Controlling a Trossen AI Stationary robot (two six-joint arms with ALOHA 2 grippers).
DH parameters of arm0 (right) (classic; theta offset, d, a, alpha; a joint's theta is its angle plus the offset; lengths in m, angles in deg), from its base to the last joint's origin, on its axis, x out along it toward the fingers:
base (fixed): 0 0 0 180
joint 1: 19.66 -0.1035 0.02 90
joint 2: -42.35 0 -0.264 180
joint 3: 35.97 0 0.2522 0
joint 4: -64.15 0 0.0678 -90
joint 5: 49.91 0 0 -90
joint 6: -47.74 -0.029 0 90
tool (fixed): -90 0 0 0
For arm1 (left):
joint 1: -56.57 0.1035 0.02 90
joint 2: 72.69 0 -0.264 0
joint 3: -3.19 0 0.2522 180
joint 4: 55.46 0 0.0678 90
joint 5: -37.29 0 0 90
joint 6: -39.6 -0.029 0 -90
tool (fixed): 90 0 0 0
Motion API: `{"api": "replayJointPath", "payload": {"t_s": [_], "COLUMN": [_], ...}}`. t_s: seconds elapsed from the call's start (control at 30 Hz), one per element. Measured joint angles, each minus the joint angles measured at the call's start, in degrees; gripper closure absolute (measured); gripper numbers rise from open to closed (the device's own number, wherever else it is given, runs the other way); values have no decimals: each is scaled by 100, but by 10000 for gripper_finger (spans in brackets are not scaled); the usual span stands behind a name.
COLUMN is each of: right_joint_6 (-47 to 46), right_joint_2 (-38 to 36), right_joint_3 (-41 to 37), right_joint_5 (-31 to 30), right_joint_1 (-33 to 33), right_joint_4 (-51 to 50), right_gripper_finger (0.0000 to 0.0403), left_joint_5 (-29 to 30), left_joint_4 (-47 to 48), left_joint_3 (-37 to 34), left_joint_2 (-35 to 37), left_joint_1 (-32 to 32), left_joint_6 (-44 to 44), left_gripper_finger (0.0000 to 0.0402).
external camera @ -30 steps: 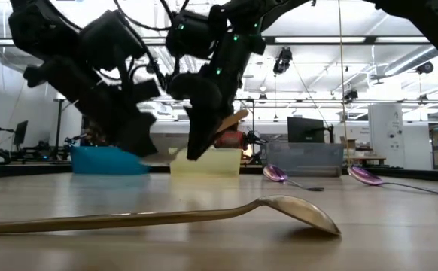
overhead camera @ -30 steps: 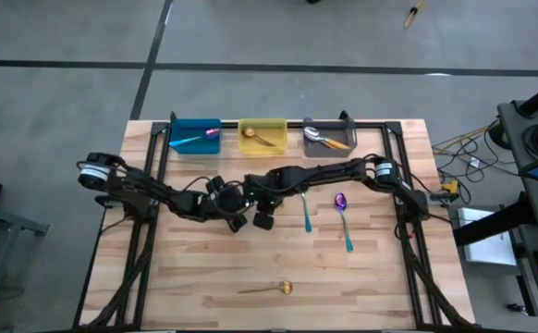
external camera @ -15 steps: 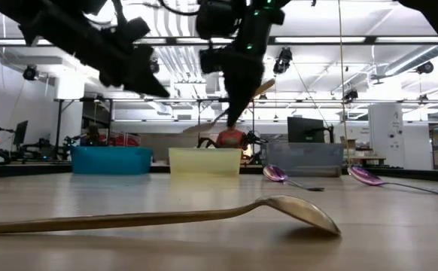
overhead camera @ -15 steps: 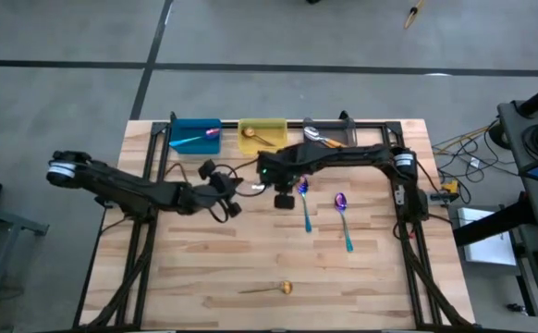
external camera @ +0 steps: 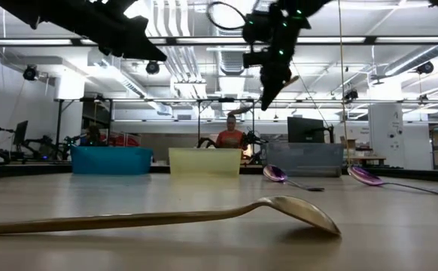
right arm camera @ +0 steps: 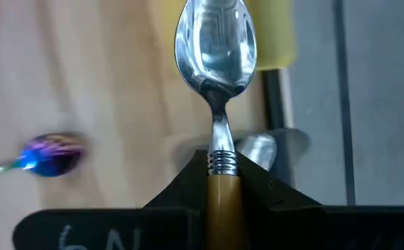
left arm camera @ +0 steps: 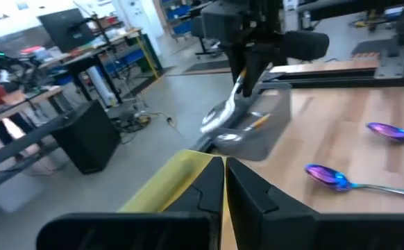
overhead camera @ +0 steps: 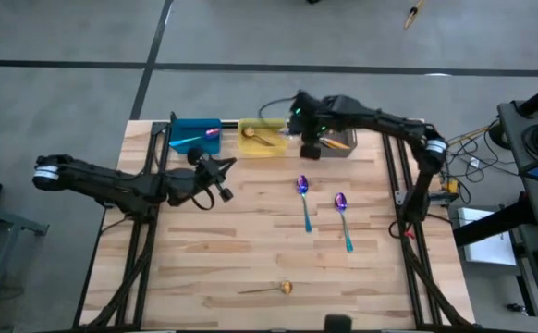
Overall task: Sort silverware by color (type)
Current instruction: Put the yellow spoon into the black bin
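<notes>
Up near the top centre of the high view, the right gripper hangs over the near edge of the gray bin, its fingers clamped on the orange handle of a silver spoon; the right wrist view shows that spoon's bowl sticking straight out past the fingertips, with the handle pinched between them. In the low view the same gripper sits high in the upper middle of the frame, well above the table. The left gripper waits left of centre in the high view, above bare wood in front of the blue bin, its fingers pressed together on nothing, as the left wrist view shows. Two purple-blue spoons with teal handles lie side by side on the table, right of centre. A gold spoon lies alone near the bottom centre and fills the foreground of the low view. In the bins at the top, the blue one holds a teal-handled spoon, the yellow bin a gold spoon, and the gray one an orange-handled spoon. A person in red sits in the room beyond the table.
</notes>
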Motion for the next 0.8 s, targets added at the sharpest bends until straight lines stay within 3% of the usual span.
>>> {"api": "replayJointPath", "payload": {"t_s": [0.13, 0.47, 0.8], "right_joint_6": [268, 750, 764], "right_joint_2": [-445, -1274, -1164], "right_joint_3": [-795, -2991, -3862], "right_joint_5": [387, 542, 563], "right_joint_1": [615, 1704, 1942], "right_joint_4": [801, 2393, 3651], "right_gripper_finger": [372, 372, 372], "left_joint_5": [2, -5, -7], "left_joint_4": [2, 39, 32], "left_joint_3": [0, 2, 2], "left_joint_2": [70, 59, 37], "left_joint_1": [232, 584, 715], "left_joint_6": [-128, -131, -129], "left_gripper_finger": [402, 402, 402]}}
